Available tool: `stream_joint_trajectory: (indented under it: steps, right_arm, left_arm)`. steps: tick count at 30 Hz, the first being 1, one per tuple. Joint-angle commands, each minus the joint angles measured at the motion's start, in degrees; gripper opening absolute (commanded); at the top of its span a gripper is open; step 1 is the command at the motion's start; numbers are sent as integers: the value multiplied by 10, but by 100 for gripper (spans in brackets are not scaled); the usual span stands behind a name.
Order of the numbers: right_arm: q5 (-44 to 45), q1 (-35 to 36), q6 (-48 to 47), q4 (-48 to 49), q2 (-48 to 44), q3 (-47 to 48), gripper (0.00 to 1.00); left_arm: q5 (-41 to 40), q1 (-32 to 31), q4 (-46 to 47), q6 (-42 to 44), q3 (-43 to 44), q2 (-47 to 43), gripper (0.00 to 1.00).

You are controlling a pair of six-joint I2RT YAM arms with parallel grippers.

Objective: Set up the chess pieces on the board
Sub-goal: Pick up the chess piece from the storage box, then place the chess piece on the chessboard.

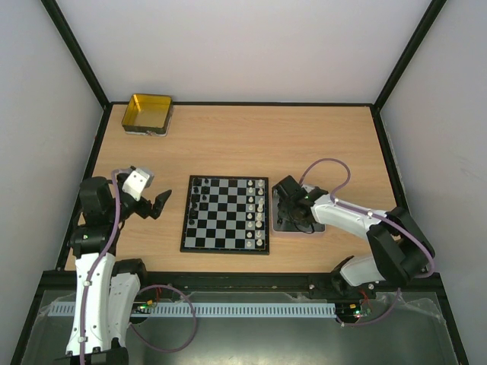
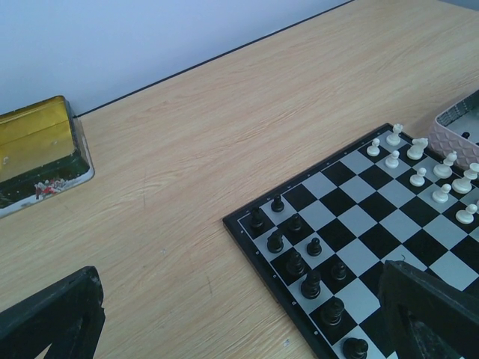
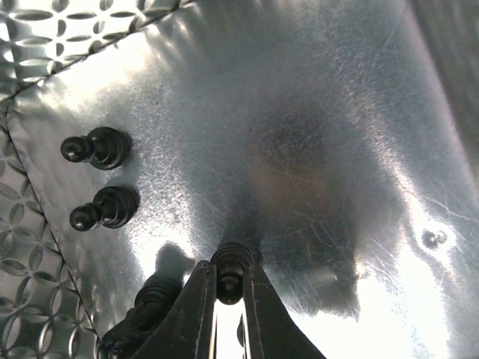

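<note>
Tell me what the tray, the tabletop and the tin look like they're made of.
The tray looks like bare sheet metal, steel or aluminium: fine scratches, bright glare, punched-pattern walls. The tabletop is light wood or wood-look laminate: grain lines, smooth matt face. The tin seems thin metal with a glossy gold inside.

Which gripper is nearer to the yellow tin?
Left. The left gripper is left of the board, on the tin's side; the right gripper is in the tray, across the board.
</note>
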Motion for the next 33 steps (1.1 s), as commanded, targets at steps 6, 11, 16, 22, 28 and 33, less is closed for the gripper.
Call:
stream_joint_trajectory:
  steps: [6, 11, 16, 22, 28, 33]
  right_arm:
    - [63, -3, -14, -81, -38, 48, 6]
    - [78, 1, -26, -130, -72, 78, 5]
    - [124, 85, -6, -182, -47, 160, 5]
    - [131, 197, 3, -200, 67, 297, 5]
    - [101, 262, -14, -186, 191, 409, 5]
    - [66, 284, -28, -172, 268, 481, 6]
  left_arm:
    - [16, -1, 8, 7, -7, -7, 99]
    - [15, -1, 10, 5, -7, -8, 99]
    - [11, -2, 13, 1, -8, -6, 99]
    - [2, -3, 18, -5, -9, -5, 99]
    - [-16, -3, 31, -18, -14, 0, 99]
    - [-67, -4, 56, -48, -19, 13, 99]
